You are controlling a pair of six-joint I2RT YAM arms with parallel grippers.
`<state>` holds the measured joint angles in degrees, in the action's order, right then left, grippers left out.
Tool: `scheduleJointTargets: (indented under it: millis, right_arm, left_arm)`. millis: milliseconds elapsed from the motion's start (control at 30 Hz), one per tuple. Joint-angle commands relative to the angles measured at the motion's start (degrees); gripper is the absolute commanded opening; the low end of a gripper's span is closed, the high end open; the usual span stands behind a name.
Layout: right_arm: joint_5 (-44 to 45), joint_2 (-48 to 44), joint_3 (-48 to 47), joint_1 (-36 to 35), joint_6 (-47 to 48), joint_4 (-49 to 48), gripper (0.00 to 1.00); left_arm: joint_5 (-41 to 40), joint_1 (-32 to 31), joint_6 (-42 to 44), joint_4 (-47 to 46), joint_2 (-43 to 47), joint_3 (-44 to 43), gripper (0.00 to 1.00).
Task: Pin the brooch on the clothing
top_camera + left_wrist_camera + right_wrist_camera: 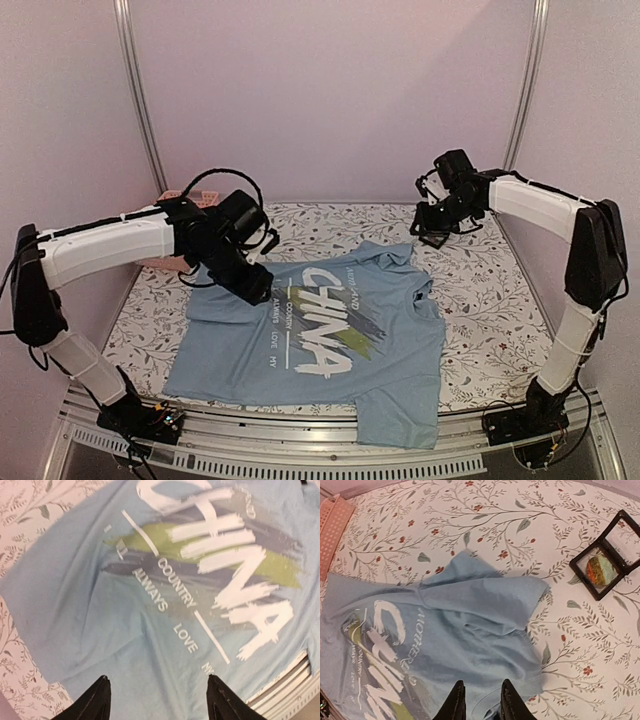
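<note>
1. The right gripper (482, 684) has its fingers parted only a little and grasps nothing. Just below it lies a sleeve of the light blue T-shirt (445, 625).
2. The brooch (599, 570) lies ahead of this hand and to its right, off the shirt, inside the open black case (583, 581). This arm is the nearer one.
3. The left gripper (157, 677), wide open and empty, hovers over the shirt's lettering.
4. The case rests flat on the flowered tablecloth (520, 510).

The light blue T-shirt (230, 350) with white "CHINA" lettering lies print-up and slightly rumpled on the worktop (480, 320), while the small round orange-and-green brooch (599, 570) sits in an open black case (583, 581) nearby.
</note>
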<state>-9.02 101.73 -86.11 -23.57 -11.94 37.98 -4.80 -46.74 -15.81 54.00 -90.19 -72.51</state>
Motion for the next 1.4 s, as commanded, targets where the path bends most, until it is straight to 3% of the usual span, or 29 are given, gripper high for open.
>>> scheduleJointTargets:
  millis: [0, 200, 400, 667, 833, 1167, 1267, 1300, 1367]
  right_arm:
    - [3.6, 12.0, -6.7, 6.4, 2.0, -2.9, 0.27]
    - [0.8, 24.2, -15.7, 8.3, 0.0, -3.8, 0.41]
    - [1.2, 30.2, -19.1, 8.3, -2.0, -5.2, 0.44]
    - [-3.2, 34.2, -21.6, 8.3, -4.8, -6.6, 0.34]
    - [-5.7, 33.8, -20.4, 7.5, -5.7, -7.9, 0.33]
    - [-8.4, 35.3, -20.5, 6.4, -6.7, -9.8, 0.31]
    - [-8.8, 35.9, -20.9, 6.4, -5.7, -10.0, 0.21]
    - [-8.7, 36.1, -21.3, 6.4, -5.2, -9.9, 0.17]
    - [-8.5, 36.5, -22.5, 6.5, -4.1, -9.6, 0.07]
  left_arm:
    - [-4.0, 8.3, 1.2, -15.3, 0.5, 0.9, 0.67]
    - [-2.8, 19.4, 1.4, -25.4, -3.0, 1.9, 0.69]
    - [-1.3, 31.0, -1.4, -32.1, -11.0, 2.4, 0.71]
    - [-3.8, 33.5, -2.0, -33.1, -20.8, -0.6, 0.73]
    - [-5.1, 35.0, -2.4, -35.8, -23.5, 0.1, 0.78]
    - [-3.7, 36.3, -2.0, -36.1, -29.4, -1.9, 0.77]
    - [-2.1, 36.4, -1.3, -36.3, -30.2, -2.5, 0.65]
    - [-1.2, 36.4, -1.1, -36.8, -30.1, -2.5, 0.54]
    - [0.9, 36.3, 0.1, -38.3, -29.7, -2.2, 0.21]
